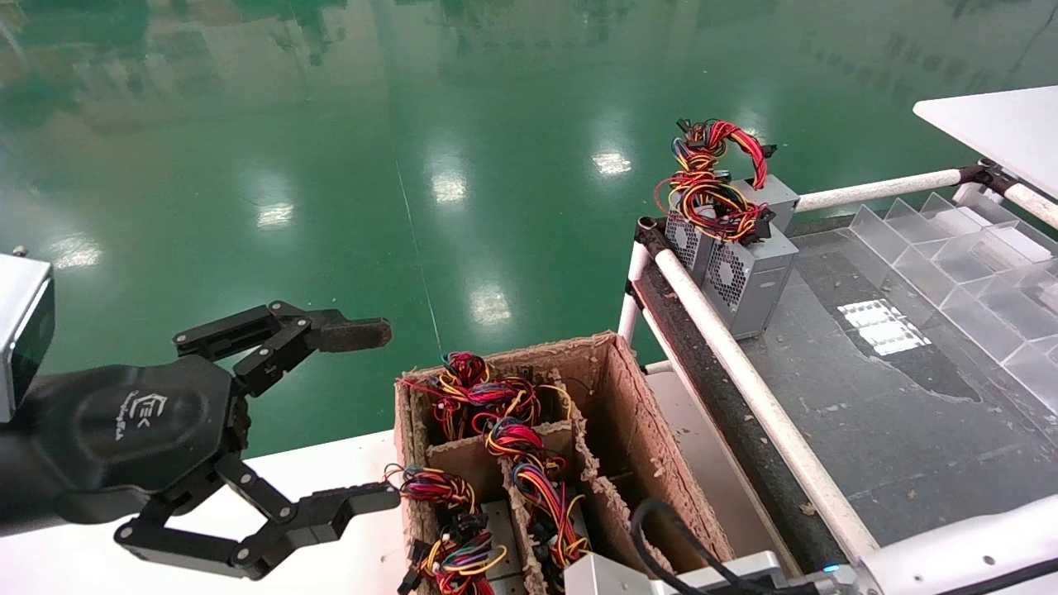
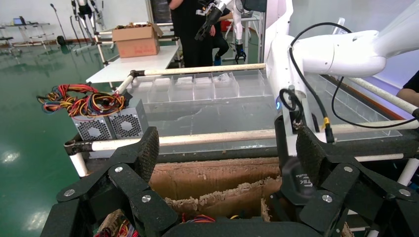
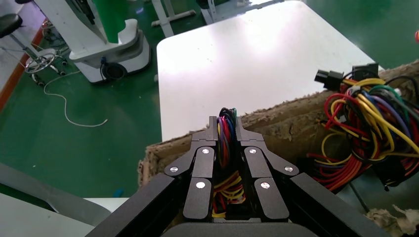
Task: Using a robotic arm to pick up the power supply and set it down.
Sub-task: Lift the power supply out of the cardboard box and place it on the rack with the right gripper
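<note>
My right gripper [image 3: 226, 126] is down inside the cardboard box [image 1: 636, 413], shut on a bundle of red, yellow, blue and black wires [image 3: 226, 140] belonging to a power supply whose grey body is hidden. In the left wrist view its black palm [image 2: 301, 182] shows in the box. Several more wire bundles [image 1: 504, 421] fill the box's compartments. My left gripper [image 1: 368, 416] hangs open and empty just left of the box, its fingers [image 2: 148, 148] spread wide. Two grey power supplies [image 1: 748, 277] with wires on top stand on the dark belt.
A white rail [image 1: 744, 372] runs between the box and the dark belt [image 1: 893, 413]. Clear plastic dividers [image 1: 975, 273] line the belt's far right. The box stands on a white table [image 1: 331, 471]. Another loose wire bundle [image 3: 365, 118] lies beside my right gripper.
</note>
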{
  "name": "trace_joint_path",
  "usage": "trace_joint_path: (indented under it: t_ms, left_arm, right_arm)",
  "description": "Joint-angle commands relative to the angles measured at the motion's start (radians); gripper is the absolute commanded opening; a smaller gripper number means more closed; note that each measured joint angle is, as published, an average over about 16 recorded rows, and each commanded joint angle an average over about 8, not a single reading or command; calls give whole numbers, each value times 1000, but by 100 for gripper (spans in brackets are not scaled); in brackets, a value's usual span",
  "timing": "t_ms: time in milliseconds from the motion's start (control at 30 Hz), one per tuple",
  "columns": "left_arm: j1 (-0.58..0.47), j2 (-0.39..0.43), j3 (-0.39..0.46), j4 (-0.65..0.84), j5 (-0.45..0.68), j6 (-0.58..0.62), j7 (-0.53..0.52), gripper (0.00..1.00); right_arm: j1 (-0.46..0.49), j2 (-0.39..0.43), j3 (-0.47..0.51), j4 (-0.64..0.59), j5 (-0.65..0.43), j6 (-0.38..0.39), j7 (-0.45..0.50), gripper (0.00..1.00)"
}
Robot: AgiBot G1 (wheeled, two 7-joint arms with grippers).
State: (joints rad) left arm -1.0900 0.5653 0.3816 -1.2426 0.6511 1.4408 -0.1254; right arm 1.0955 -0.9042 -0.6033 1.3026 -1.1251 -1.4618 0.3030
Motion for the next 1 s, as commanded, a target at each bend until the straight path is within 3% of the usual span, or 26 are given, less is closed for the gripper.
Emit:
trace_joint_path:
  t_ms: [33,533,1000]
  left_arm:
    - [0,0,0,0,0,0,0,100]
    - [0,0,0,0,0,0,0,100]
    - [0,0,0,0,0,0,0,100]
  right_arm:
    - [-2,6,6,5,11,-1,0,0]
    - [-16,113,186,26,236,57,-59,0]
    - [28,184,328,-36,378,87,-118,0]
